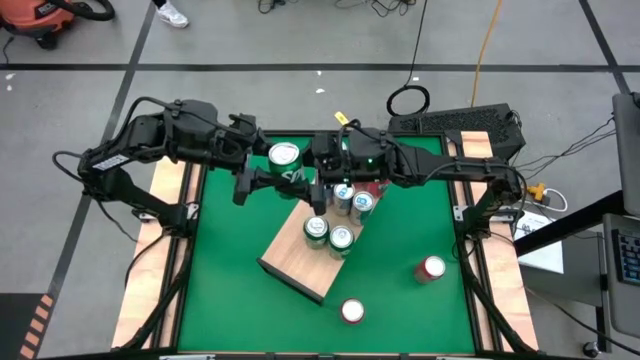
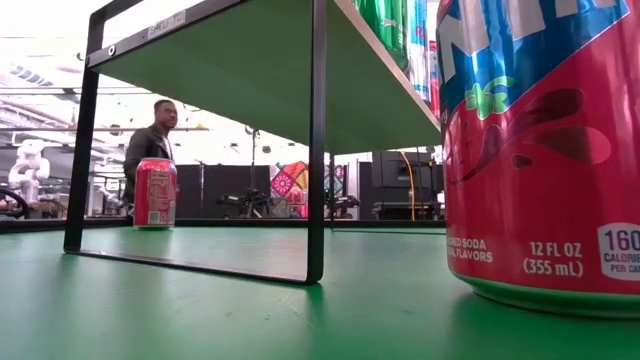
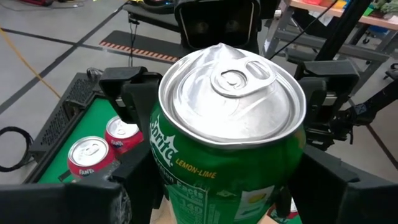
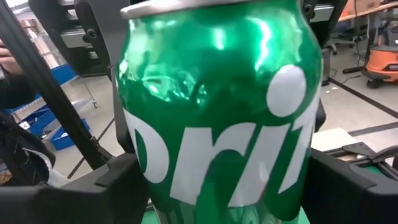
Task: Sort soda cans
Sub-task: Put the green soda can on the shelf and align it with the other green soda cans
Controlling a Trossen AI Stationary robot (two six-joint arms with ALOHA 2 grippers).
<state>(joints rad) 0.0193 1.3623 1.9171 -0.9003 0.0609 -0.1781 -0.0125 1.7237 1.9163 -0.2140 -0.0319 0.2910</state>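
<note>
The green can [image 3: 230, 93] stands upright in the air between both claws; the left claw [image 3: 217, 193] is closed narrow on its lower body, one finger on each side; the right claw [image 4: 227, 193] is open around the same can from the opposite side, and its fingers flank the can in the left wrist view. Just beside this, the board [image 1: 300, 262] stands raised on a black frame [image 2: 317, 140] and carries more than four cans, among them two green ones [image 1: 316, 228] near its middle, touching each other, and two teal ones [image 1: 344, 193] at its far end, under the right arm. Two red cans [image 3: 90, 155] stand on the board's far end, beyond the held can; two more red cans stand apart from the board, one [image 1: 431, 268] toward the right edge and one [image 1: 351, 311] near the front edge. Grey floor surrounds the table; a yellow cable [image 1: 487, 40] crosses it; an orange vacuum [image 1: 45, 15] sits in a far corner; a person [image 2: 150, 145] stands in the room behind.
</note>
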